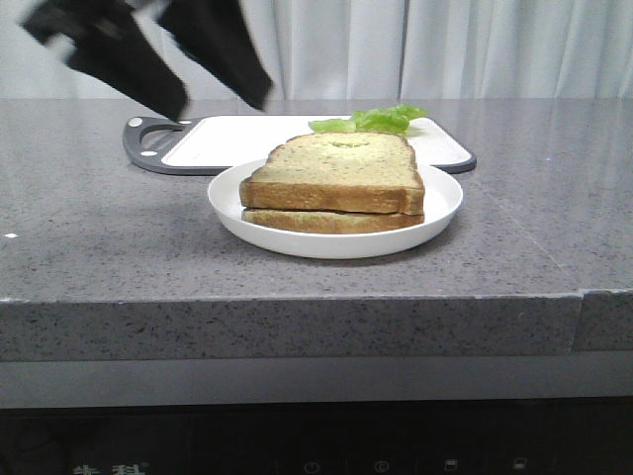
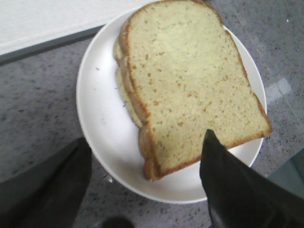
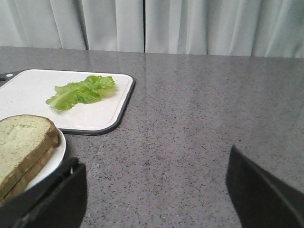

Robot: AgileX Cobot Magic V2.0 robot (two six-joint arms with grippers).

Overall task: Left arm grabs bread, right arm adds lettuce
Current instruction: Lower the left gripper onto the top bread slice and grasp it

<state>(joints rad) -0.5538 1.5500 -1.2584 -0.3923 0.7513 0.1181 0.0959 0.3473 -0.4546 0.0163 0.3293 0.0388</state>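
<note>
The thick bread (image 1: 341,170) lies on top of a thinner slice (image 1: 326,220) on a white plate (image 1: 440,208). In the left wrist view the bread (image 2: 190,80) fills the plate (image 2: 102,118). My left gripper (image 1: 223,104) hangs open in the air above the near left side of the plate; in its wrist view the left gripper (image 2: 147,137) is open above the bread's near corner, touching nothing. The lettuce (image 1: 371,121) lies on the white cutting board (image 1: 227,139) behind the plate. My right gripper (image 3: 154,156) is open and empty over bare table, right of the plate; the lettuce (image 3: 80,92) lies ahead of it.
The cutting board (image 3: 28,95) has a dark rim and a handle (image 1: 143,139) at its left end. The grey speckled table (image 1: 534,208) ends at a front edge (image 1: 316,297). A pale curtain (image 1: 445,49) hangs behind.
</note>
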